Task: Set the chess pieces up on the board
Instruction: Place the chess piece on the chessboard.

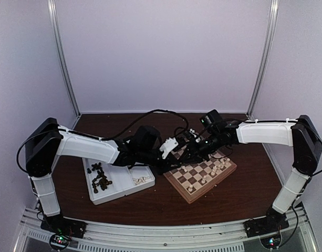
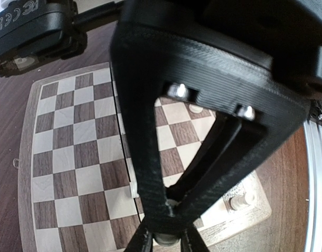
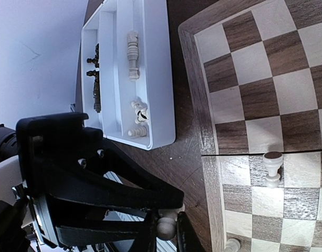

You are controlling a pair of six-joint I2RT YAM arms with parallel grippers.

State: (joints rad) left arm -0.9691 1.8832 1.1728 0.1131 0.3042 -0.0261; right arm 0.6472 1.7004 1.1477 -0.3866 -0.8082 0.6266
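Note:
The board point(image 1: 189, 195) lies right of centre, with several cream chess pieces point(image 1: 218, 167) on its right side. Both grippers meet above its left edge. My left gripper point(image 2: 166, 242) is shut on a small rounded pale piece point(image 2: 166, 240) just over the board point(image 2: 71, 157). My right gripper point(image 3: 166, 234) is shut on a cream round-headed piece point(image 3: 166, 226) above the bare table beside the board's rim point(image 3: 210, 173). I cannot tell whether both hold the same piece. A cream pawn point(image 3: 272, 168) stands on the board near that rim. In the top view the left gripper point(image 1: 177, 153) and right gripper point(image 1: 192, 151) almost touch.
The white two-compartment tray point(image 1: 116, 195) sits left of the board, with dark pieces point(image 1: 100, 178) in its left part and a few cream ones point(image 1: 142, 180) in the right. The right arm's body point(image 2: 34, 31) hangs close over the board's far side.

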